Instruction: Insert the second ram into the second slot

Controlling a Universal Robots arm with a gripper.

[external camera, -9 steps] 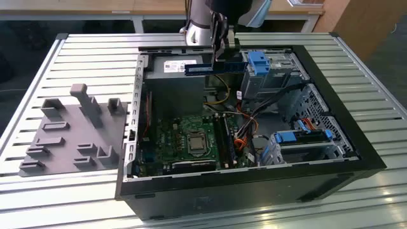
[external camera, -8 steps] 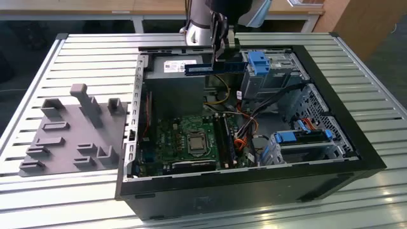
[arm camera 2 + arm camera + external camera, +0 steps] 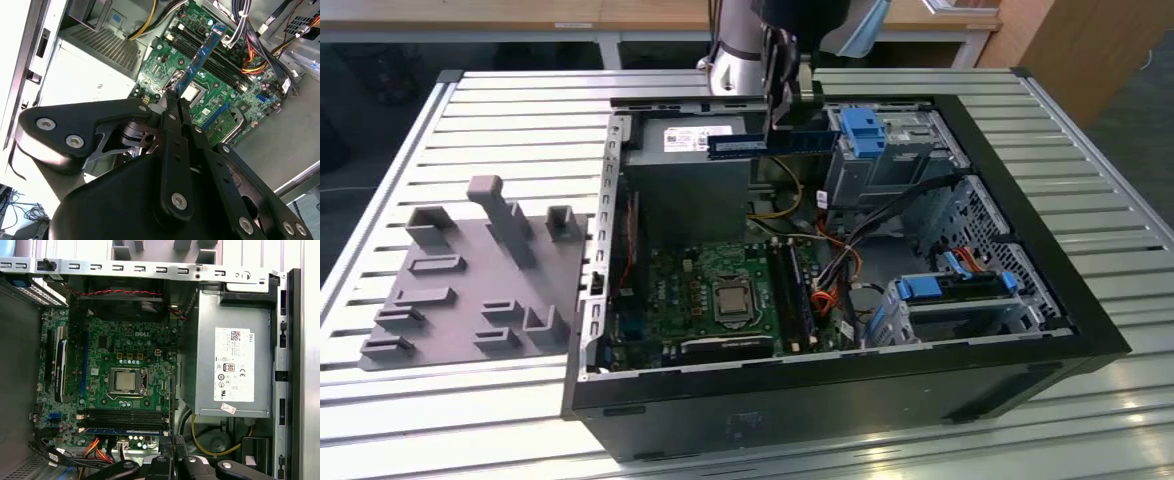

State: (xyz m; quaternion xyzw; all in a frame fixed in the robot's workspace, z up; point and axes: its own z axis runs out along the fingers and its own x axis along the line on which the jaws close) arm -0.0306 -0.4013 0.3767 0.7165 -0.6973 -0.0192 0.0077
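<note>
Well off the gripper [image 3: 783, 127], toward the exterior view's left, sat a grey fixture [image 3: 467, 285]. The gripper was clamped on the second ram [image 3: 771, 143], level, clear above the motherboard [image 3: 720, 290] in the open case [image 3: 854, 400]. Just beside it, toward the exterior view's right, was a blue drive clip [image 3: 861, 130].

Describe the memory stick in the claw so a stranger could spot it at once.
Find the open black computer case on the slatted table. By its grey power supply box, the claw grips a thin, flat blue memory stick. Unlike the chunky light-blue plastic clip beside it, it is a slim board held in the air.
</note>
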